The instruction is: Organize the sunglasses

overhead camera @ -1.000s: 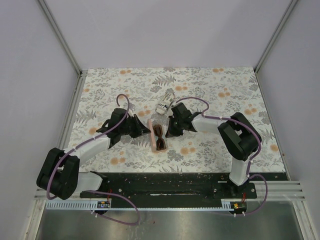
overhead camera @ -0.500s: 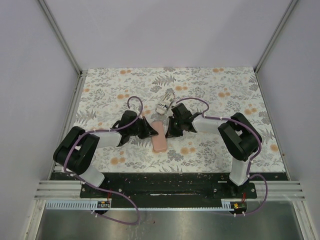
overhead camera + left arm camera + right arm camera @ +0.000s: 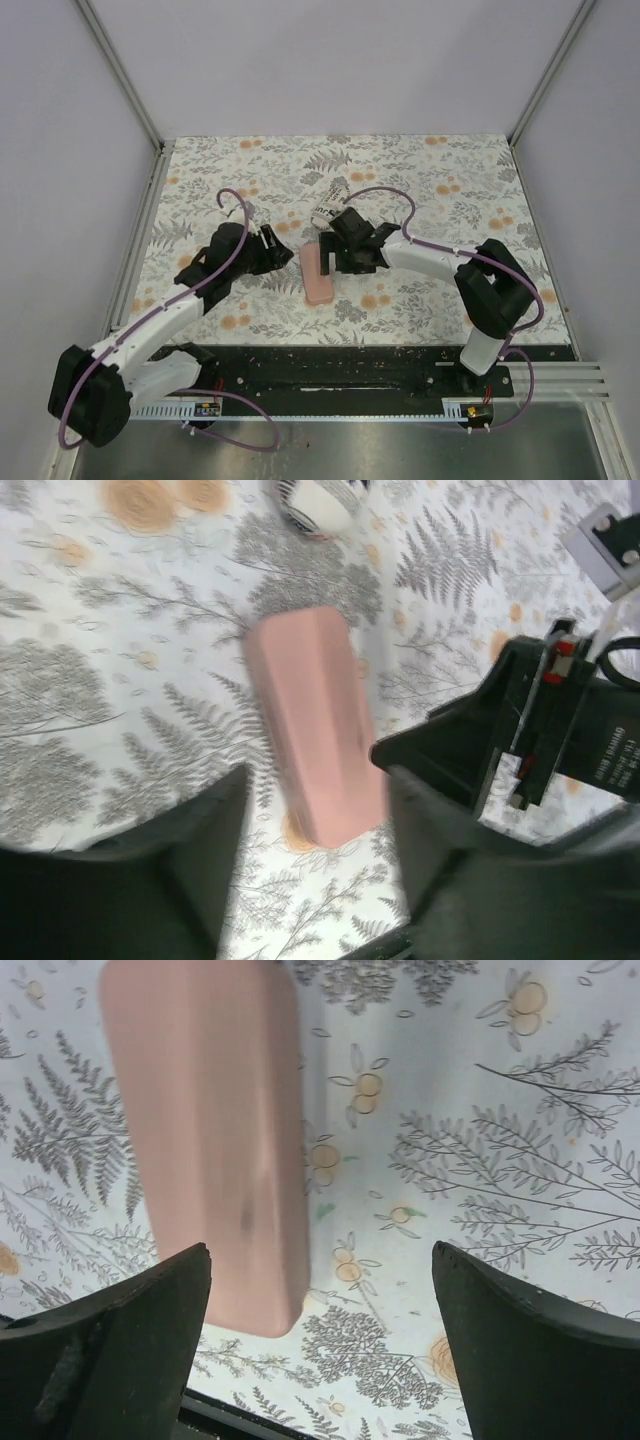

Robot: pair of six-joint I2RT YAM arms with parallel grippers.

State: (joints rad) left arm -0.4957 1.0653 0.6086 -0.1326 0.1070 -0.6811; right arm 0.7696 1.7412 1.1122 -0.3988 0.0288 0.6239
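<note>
The sunglasses are hidden in every view. A pink hard case (image 3: 318, 273) lies shut on the floral tabletop, also seen as the pink case (image 3: 311, 725) and pink case (image 3: 208, 1140). My left gripper (image 3: 289, 257) stands just left of it and is open. In the left wrist view the case's near end lies just ahead of the left gripper (image 3: 315, 855), untouched. My right gripper (image 3: 341, 263) hovers at the case's right side. It is wide open in its wrist view, right gripper (image 3: 320, 1260), with the case by its left finger (image 3: 120, 1345).
A white bottle with black print lies just beyond the case, also seen as the bottle (image 3: 315, 500). The right arm's black gripper body (image 3: 560, 730) crowds the case's far side. Grey walls with metal rails enclose the table.
One second ago the case lay open with a brown pair inside; its lid was then pressed shut. Both grippers have since opened, and the left one has drawn back to the left.
</note>
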